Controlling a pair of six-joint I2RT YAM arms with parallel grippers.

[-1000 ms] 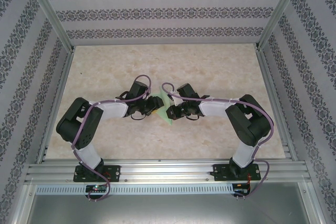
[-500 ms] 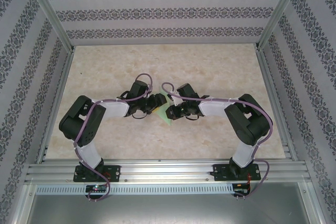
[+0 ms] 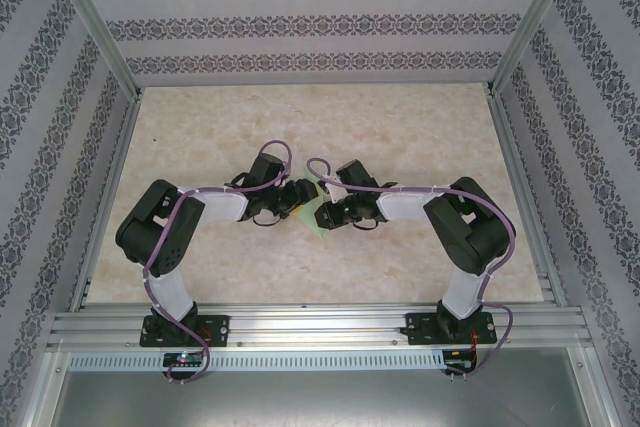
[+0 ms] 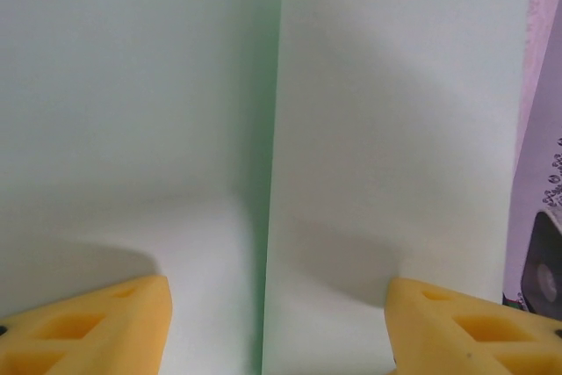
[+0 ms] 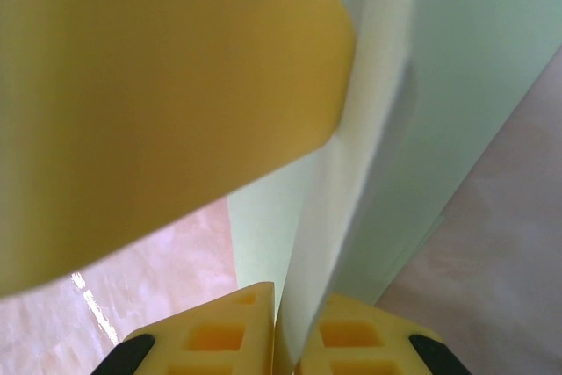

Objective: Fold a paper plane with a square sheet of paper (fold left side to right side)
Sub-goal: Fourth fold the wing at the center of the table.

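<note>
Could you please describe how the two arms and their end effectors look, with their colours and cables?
Both the left arm and the right arm have bulky black joints connected by white links, and a purple cable loops along each. The end effector fingers are yellow blocks with hollow pockets moulded into them.

You are looking down through the top camera from above and behind the arm bases, facing the far wall and taking in the whole table [image 3: 420, 127] from a distance. Your left wrist camera is peering out between the fingers of the left gripper [image 4: 278, 296], sitting very close to the sheet of paper [image 4: 395, 129] and facing it flat-on. Your right wrist camera is hugging the right gripper [image 5: 297, 305], viewing the same sheet nearly edge-on. All three views are sharing that sheet at the table's middle.
</note>
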